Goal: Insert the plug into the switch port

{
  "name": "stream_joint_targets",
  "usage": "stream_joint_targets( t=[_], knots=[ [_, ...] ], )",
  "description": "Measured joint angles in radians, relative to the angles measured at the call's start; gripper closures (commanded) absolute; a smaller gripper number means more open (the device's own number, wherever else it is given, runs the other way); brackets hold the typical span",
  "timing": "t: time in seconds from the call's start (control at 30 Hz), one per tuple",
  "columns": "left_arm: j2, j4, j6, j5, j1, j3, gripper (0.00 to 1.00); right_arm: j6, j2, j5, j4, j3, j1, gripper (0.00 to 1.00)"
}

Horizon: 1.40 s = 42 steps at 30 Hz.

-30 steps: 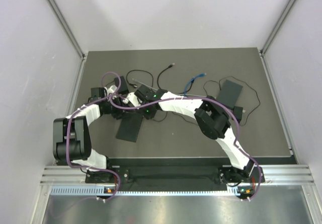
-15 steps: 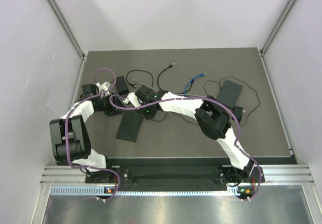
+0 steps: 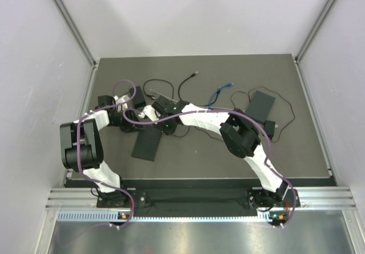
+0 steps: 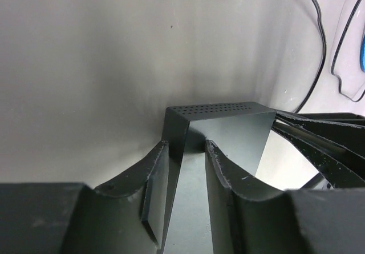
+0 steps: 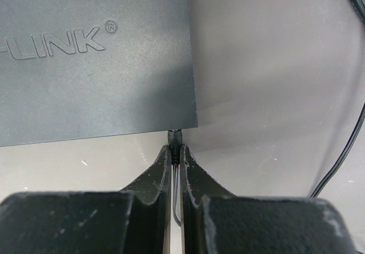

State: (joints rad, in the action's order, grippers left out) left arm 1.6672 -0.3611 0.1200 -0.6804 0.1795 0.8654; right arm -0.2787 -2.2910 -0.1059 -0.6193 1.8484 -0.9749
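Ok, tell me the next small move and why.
Probably ease the right tool forward: its pinched plug sits just at the switch edge, not visibly inside a port, while the left tool straddles the switch.

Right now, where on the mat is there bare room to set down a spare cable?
Bare mat sits along the front edge between the switch and the right arm; also the back strip beyond the blue cable, and the near right corner. Crowded: centre-left, where the left gripper and right gripper, shut on the plug, meet the switch.
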Motion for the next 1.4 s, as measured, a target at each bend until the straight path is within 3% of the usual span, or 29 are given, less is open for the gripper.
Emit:
stream_joint_targets(
  t=[0.4,0.87,1.4],
  knots=[
    [0.014,0.052,0.034,-0.019,-0.010,-0.002,0.74,-0.010,-0.066,0.025,-0.130,0.135,0.003,1.00],
    [0.033,0.075,0.034,-0.045,-0.010,0.009,0.74,-0.140,-0.087,0.069,-0.164,0.180,0.003,1.00],
    [0.040,0.092,0.030,-0.034,-0.035,0.021,0.76,-0.160,-0.124,0.107,-0.233,0.254,-0.002,1.00]
  ],
)
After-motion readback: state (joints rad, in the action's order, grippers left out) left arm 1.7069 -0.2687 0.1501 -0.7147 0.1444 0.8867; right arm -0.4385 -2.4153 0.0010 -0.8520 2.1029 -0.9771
